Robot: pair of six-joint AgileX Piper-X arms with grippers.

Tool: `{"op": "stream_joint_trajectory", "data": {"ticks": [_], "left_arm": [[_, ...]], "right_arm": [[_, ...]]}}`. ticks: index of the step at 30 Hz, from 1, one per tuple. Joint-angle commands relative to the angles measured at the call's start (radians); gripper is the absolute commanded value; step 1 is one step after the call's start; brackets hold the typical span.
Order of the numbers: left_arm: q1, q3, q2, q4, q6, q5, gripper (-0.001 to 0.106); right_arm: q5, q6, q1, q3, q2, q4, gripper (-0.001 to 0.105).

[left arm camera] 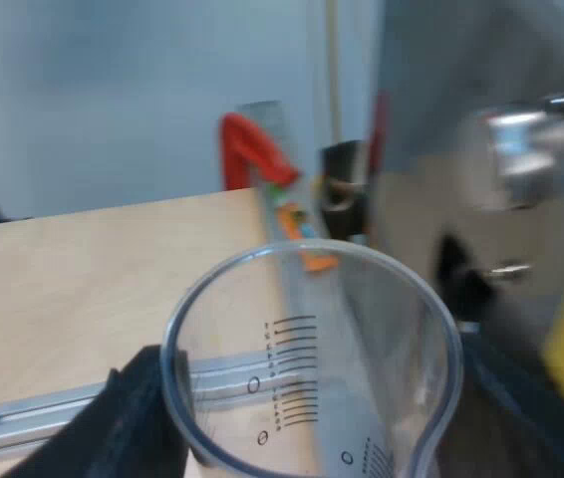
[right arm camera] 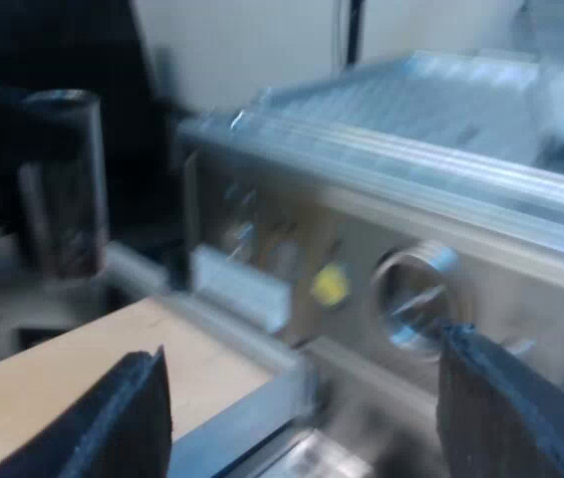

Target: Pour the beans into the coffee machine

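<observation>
My left gripper is shut on the clear measuring glass, which has black scale marks. I look down into its round mouth, and the wooden table and a metal rail show through its wall. The steel espresso machine rises close beside the glass. My right gripper is open with nothing between its fingers and faces the espresso machine's front panel, which has a round dial. Off the machine's end, the measuring glass hangs upright in the other arm's dark gripper.
A wooden table lies under the glass, crossed by an aluminium rail. A red clamp-like part stands at the table's far edge. The machine carries a yellow sticker and a ribbed steel top.
</observation>
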Motion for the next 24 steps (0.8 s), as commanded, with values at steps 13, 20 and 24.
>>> {"op": "stream_joint_trajectory", "data": {"ticks": [13,20,24], "left_arm": [[-0.065,-0.214,-0.003,0.038,0.0,-0.025,0.027],[-0.179,-0.329,0.08,0.03,0.015,-0.04,0.027],[-0.214,-0.416,0.156,0.026,0.032,-0.04,0.027]], "right_arm": [[0.324,-0.267,-0.005,-0.016,-0.134,-0.21,0.059],[0.365,-0.286,-0.005,-0.016,-0.134,-0.225,0.059],[0.365,-0.282,-0.005,-0.016,-0.134,-0.223,0.059]]}}
